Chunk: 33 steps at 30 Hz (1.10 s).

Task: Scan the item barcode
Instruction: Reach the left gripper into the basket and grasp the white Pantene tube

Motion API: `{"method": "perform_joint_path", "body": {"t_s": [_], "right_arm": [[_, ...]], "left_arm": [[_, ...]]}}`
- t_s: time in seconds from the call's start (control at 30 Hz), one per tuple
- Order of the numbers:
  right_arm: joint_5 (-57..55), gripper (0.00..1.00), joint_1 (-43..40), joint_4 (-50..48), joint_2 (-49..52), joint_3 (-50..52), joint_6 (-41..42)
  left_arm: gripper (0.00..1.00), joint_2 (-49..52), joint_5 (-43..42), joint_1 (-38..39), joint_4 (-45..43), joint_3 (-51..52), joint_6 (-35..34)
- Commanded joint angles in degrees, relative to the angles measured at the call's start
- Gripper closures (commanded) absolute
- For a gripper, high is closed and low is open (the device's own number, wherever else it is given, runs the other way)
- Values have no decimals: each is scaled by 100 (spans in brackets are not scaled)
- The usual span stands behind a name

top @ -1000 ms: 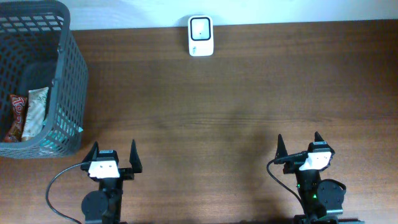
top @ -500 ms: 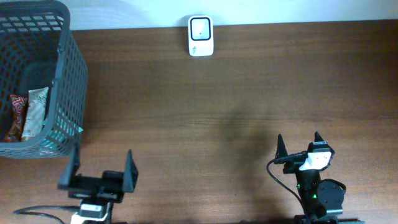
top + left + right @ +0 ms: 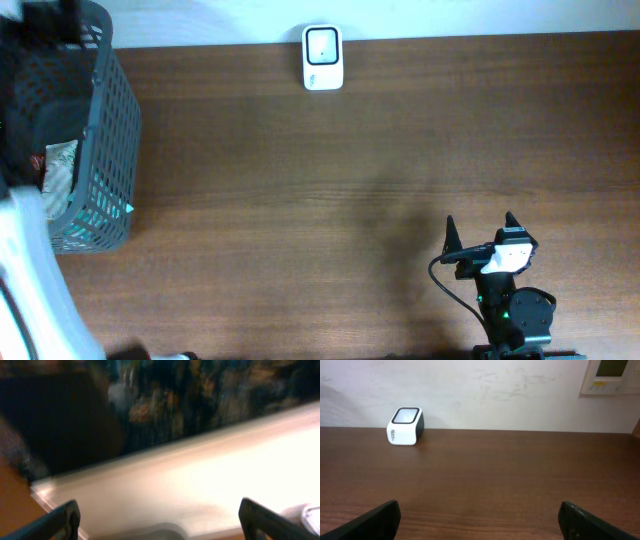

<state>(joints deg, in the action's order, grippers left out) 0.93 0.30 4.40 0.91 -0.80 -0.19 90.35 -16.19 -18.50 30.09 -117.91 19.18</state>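
Observation:
The white barcode scanner [image 3: 323,58] stands at the table's far edge, and it also shows far left in the right wrist view [image 3: 406,426]. A pale snack packet [image 3: 62,170] lies in the grey basket [image 3: 108,130] at the far left. My left arm [image 3: 28,270] is a raised white blur, and its dark end hangs over the basket. The left gripper [image 3: 160,524] is open with nothing between its fingers; its view is smeared. Near the front edge my right gripper [image 3: 480,233] rests, open and empty [image 3: 480,521].
The basket's tall mesh wall stands beside the left arm. Brown tabletop stretches between the scanner and the right gripper. A pale wall runs behind the table, with a control panel [image 3: 611,375] on it at the right.
The left arm has lifted from its rest at the front left and swung up and back over the basket, hiding part of its contents. The right arm has stayed still.

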Motion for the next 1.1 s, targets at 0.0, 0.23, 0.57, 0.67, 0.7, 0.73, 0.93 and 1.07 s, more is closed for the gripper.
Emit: {"method": "perform_joint_path", "body": {"t_s": [0.0,0.23,0.57,0.67,0.7,0.73,0.93,1.07], "right_arm": [[-70,1,-37,11,-39,48,22],[-70,1,-37,11,-39,48,22],[-70,1,-37,11,-39,48,22],[-70,1,-37,11,-39,48,22],[-70,1,-37,11,-39,48,22],[-70,1,-37,11,-39,48,22],[-72,1,-37,11,-39,48,22],[-70,1,-37,11,-39,48,22]], "left_arm": [[1,1021,-52,-673,761,-831,111],[1,1670,219,-1794,1943,-831,107],[1,1873,1985,-1460,2236,369,492],[1,1882,1853,-1460,2271,468,498],[1,1891,1856,-1460,2275,470,592],[2,1937,1858,-1460,2275,516,772],[5,2170,1904,-1464,2048,1550,1425],[4,2621,2815,-1478,1996,1827,1646]]}}
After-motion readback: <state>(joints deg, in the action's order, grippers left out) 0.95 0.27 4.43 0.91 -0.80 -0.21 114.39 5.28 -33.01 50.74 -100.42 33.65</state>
